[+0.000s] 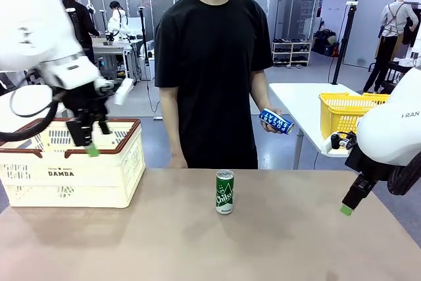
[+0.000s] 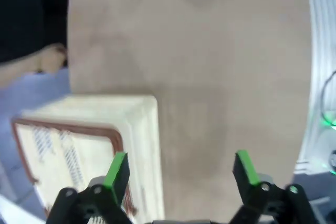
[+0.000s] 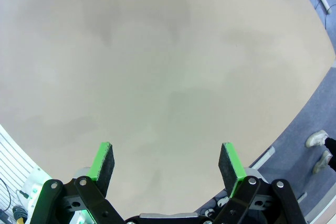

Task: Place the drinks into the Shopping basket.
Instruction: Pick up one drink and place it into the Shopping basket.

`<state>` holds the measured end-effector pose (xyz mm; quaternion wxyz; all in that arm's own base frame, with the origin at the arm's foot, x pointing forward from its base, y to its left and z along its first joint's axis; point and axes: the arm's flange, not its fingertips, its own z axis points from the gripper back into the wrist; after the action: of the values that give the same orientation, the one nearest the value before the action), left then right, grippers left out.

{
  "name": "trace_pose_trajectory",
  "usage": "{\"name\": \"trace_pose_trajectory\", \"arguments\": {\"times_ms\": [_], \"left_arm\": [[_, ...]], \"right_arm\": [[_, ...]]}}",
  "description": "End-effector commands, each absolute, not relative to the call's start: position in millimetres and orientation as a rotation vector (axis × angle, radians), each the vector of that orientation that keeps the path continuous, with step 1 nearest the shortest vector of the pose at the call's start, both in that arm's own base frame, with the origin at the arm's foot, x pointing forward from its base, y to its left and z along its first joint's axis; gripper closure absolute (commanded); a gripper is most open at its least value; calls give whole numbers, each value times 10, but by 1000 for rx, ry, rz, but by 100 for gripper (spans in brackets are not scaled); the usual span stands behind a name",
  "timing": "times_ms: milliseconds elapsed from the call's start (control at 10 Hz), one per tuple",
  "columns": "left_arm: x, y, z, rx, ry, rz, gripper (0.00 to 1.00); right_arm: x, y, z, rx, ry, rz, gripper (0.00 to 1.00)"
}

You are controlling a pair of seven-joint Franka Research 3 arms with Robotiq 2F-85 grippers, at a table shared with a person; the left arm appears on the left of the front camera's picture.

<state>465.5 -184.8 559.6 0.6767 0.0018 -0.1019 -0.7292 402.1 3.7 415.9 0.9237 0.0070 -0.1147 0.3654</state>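
I cannot see inside the cream plastic brown-rimmed basket (image 1: 39, 185); left gripper (image 2: 181, 170) and right gripper (image 3: 168, 162) fingers are wide apart, empty.

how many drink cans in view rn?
2. A green can stands upright mid-table; a blue can is held in the person's hand. More may be hidden inside the Shopping basket.

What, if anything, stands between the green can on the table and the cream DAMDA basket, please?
Nothing visible: the table between the green can and the Shopping basket is bare. The robot's left hand hangs open over the basket's edge, raised off the table.
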Motion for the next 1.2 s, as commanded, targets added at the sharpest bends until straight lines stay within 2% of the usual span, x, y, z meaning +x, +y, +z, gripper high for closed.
{"name": "trace_pose_trajectory", "arguments": {"times_ms": [0, 300, 600, 900, 1100], "left_arm": [[4952, -2320, 5624, -10, -199, -1784, 0], [5173, -3338, 5456, -7, -146, -1939, 0], [5232, -3899, 5140, -55, -86, -2042, 0], [5321, -4143, 4886, -63, -55, -2044, 0], [5260, -3960, 4943, -66, -61, -2038, 0]], "right_arm": [[4014, 21, 4156, 16, -232, 758, 0], [4014, 21, 4156, 16, -232, 758, 0], [4014, 21, 4156, 16, -232, 758, 0], [4014, 21, 4156, 16, -232, 758, 0], [4014, 21, 4156, 16, -232, 758, 0]]}}
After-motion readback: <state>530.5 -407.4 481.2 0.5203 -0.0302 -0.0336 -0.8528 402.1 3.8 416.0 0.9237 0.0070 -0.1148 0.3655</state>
